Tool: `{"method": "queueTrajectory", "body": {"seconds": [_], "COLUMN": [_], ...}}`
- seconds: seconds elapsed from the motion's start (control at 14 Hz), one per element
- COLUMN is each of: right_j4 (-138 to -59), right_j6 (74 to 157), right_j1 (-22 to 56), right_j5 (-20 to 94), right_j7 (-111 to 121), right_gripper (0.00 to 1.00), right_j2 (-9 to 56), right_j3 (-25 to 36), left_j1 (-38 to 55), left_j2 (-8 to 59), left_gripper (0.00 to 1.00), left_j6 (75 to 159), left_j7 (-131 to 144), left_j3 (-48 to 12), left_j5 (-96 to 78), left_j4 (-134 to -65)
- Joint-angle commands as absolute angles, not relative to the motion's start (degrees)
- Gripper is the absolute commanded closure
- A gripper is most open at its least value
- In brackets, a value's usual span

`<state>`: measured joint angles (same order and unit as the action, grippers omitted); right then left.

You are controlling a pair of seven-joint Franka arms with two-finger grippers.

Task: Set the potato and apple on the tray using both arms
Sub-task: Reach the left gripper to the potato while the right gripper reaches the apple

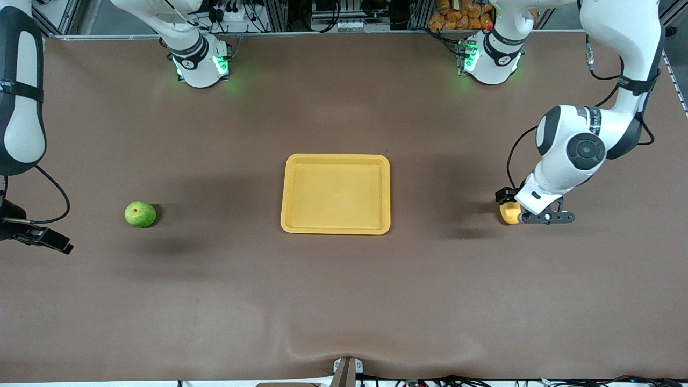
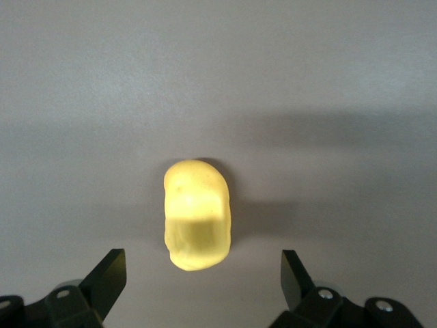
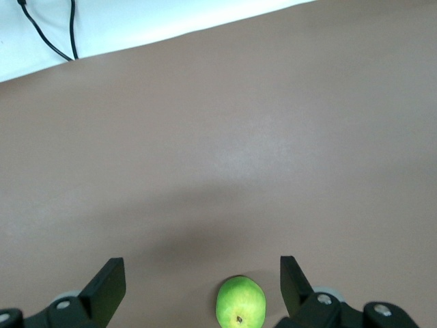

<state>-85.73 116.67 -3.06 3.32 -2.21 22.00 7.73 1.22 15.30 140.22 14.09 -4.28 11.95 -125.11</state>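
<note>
The yellow tray [image 1: 336, 161] lies in the middle of the brown table with nothing on it. The green apple [image 1: 141, 214] rests on the table toward the right arm's end. It also shows in the right wrist view [image 3: 240, 304], low between the fingers. My right gripper [image 1: 40, 236] is open and empty over the table, beside the apple. The yellow-orange potato [image 1: 509, 213] lies toward the left arm's end. My left gripper [image 1: 524, 210] is open and low over it. In the left wrist view the potato [image 2: 196, 215] lies just ahead of the open fingers [image 2: 109, 277], untouched.
The arm bases [image 1: 201, 59] stand along the table's back edge. A pile of orange items [image 1: 457, 16] sits off the table past that edge. The right wrist view shows a white floor strip with a black cable [image 3: 48, 34] off the table's edge.
</note>
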Motion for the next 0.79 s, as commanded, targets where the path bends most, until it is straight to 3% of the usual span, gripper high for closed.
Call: {"method": "queueTrajectory", "body": {"seconds": [0.0,0.71], "right_j4": [-91.12,-106.77], "right_j6": [117.59,119.62], "right_j1": [-2.38,-0.18], "right_j5": [3.6,3.43], "right_j7": [2.17,3.77], "right_gripper": [0.0,0.0], "right_j2": [21.88,17.85], "right_j3": [7.47,7.38], "left_j1": [0.79,-2.64], "left_j2": [15.46,20.65], "left_gripper": [0.0,0.0], "left_j6": [144.93,151.52], "left_j7": [19.76,20.92], "left_j3": [-4.48,-4.57], "left_j5": [15.55,18.1], "left_j4": [-127.7,-127.35]}}
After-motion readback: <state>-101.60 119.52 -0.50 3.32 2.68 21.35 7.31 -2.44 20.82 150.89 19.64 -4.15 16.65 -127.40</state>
